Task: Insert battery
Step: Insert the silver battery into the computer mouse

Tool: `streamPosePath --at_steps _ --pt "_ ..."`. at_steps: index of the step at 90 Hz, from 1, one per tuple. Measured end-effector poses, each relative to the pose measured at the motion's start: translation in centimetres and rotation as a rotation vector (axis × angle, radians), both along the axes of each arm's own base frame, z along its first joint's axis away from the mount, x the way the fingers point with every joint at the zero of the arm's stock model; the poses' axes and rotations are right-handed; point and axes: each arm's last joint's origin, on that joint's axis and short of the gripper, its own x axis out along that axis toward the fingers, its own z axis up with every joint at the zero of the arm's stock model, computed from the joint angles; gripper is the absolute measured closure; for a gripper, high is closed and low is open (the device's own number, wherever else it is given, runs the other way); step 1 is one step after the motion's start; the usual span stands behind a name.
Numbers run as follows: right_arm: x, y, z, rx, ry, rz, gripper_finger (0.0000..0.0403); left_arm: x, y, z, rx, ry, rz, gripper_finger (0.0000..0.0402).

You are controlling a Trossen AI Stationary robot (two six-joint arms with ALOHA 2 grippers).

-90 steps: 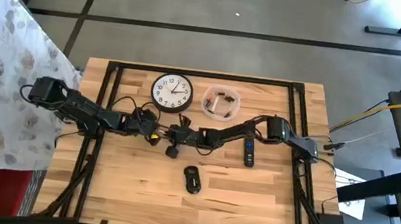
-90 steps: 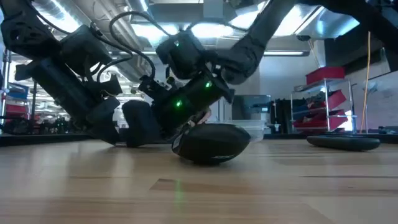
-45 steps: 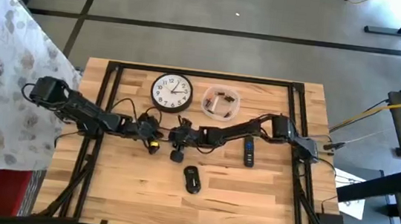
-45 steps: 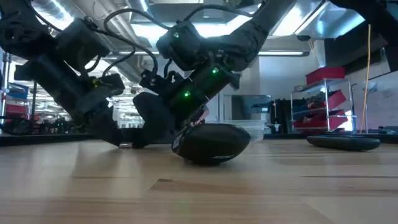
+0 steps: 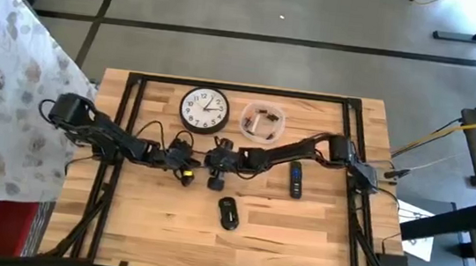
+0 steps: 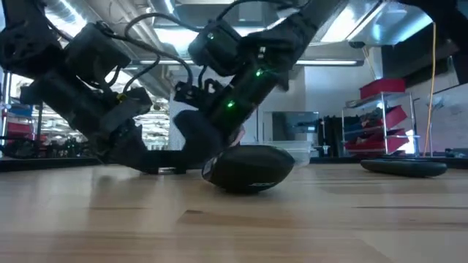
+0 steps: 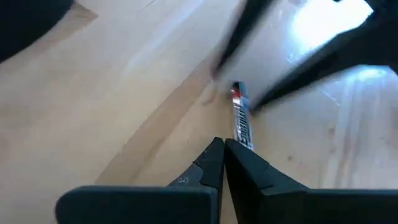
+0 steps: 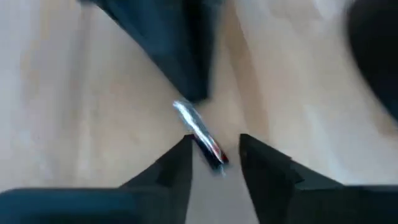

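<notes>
Battery [image 7: 242, 122]: lying flat on the wooden surface [image 5: 315, 239], mid-surface, between the two claws. Silver body, red band at one end. Also seen in the right wrist view [image 8: 200, 141].

Left claw [image 7: 223, 148]: fingers clenched together, nothing between them; tips sit just beside the near end of the battery, pointing along it. In the high view it is at [image 5: 183, 170], low to the surface.

Right claw [image 8: 214, 152]: released, fingers spread either side of the battery's red end, not visibly pressing on it. High view places it at [image 5: 213, 173], facing the left claw from the other side.

Computer mouse [image 5: 228, 213]: dark, on the surface nearer the front edge, apart from both claws; it is in front of them in the low view [image 6: 248, 167]. Whether its battery bay is open cannot be told. A remote [image 5: 296, 182] lies to the right; a clock [image 5: 203, 109] and a clear dish of small parts [image 5: 262, 121] sit at the far side.

Status (judgement): early. Battery is neither lifted nor gripped. Remaining: close on it, carry it to the device, seat it. Which device receives it is not evident.
</notes>
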Motion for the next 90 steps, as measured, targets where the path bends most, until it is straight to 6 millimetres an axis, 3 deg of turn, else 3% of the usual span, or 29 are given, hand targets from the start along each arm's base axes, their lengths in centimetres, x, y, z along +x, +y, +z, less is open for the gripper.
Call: streamPosePath --at_steps 16,45,74,90 --pt "-0.8 0.5 2.0 0.025 0.023 -0.041 0.0228 0.3 -0.4 -0.1 -0.011 -0.037 -0.018 0.0400" --pt "-0.9 4.9 0.8 0.254 -0.010 -0.197 0.0226 0.9 -0.6 -0.4 -0.017 -0.073 -0.032 0.0400" --pt "-1.0 6.1 -0.7 0.215 -0.041 -0.340 0.0226 3.7 -1.3 -1.0 0.010 -0.108 -0.088 0.0400" --pt "-1.8 7.3 -1.4 0.092 -0.051 -0.345 0.0226 3.9 -1.5 -0.8 0.013 -0.109 -0.107 0.0400"
